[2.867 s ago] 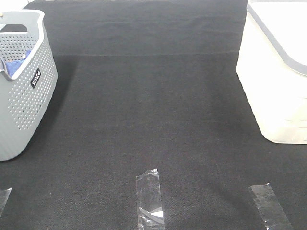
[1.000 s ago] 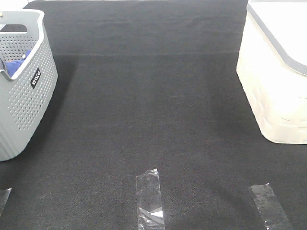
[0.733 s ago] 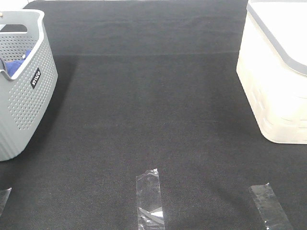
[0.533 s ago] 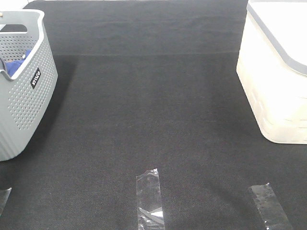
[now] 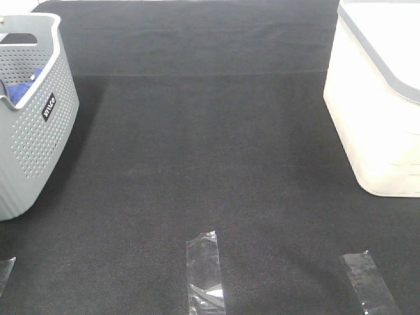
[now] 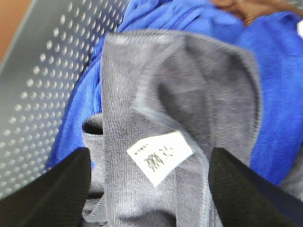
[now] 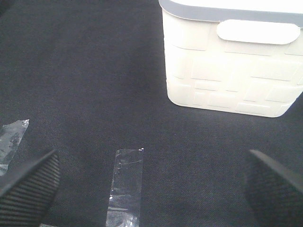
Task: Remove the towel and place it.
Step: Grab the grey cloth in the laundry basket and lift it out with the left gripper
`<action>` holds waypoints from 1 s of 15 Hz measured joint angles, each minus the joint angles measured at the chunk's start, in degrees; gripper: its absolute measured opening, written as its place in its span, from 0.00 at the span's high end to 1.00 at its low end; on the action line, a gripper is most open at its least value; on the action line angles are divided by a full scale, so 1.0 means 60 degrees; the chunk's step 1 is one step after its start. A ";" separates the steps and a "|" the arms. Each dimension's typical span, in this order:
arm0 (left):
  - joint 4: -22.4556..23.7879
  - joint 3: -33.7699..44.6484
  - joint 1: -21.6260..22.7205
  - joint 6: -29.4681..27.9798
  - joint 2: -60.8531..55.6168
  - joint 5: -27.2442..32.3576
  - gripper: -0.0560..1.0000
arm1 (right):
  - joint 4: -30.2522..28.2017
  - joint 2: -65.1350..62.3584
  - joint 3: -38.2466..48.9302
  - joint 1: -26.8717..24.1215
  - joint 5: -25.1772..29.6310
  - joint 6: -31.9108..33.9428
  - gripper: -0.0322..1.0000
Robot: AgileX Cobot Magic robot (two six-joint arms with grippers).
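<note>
Left claw (image 6: 147,161) open over the towel (image 6: 189,85)
It could pinch the blue cloth (image 6: 284,61) too; right claw (image 7: 152,161) hangs open.

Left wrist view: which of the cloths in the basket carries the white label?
The slate-grey towel, lying on top; its white label sits by a stitched edge. The bright blue cloth under it shows no label.
</note>
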 joint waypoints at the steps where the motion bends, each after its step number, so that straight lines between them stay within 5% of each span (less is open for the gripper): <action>1: -0.0267 -0.0029 0.0134 -0.0019 0.0095 -0.0010 0.32 | 0.0000 0.0000 0.0000 0.0000 0.0000 0.0000 0.03; 9: -0.1308 -0.0105 0.0516 -0.0124 0.0621 -0.1261 0.34 | -0.0010 0.0000 0.0000 0.0000 0.0000 0.0000 0.03; 15: -0.1289 -0.0105 0.0516 -0.0124 0.0955 -0.1719 0.55 | -0.0019 0.0000 0.0000 0.0000 0.0000 0.0000 0.03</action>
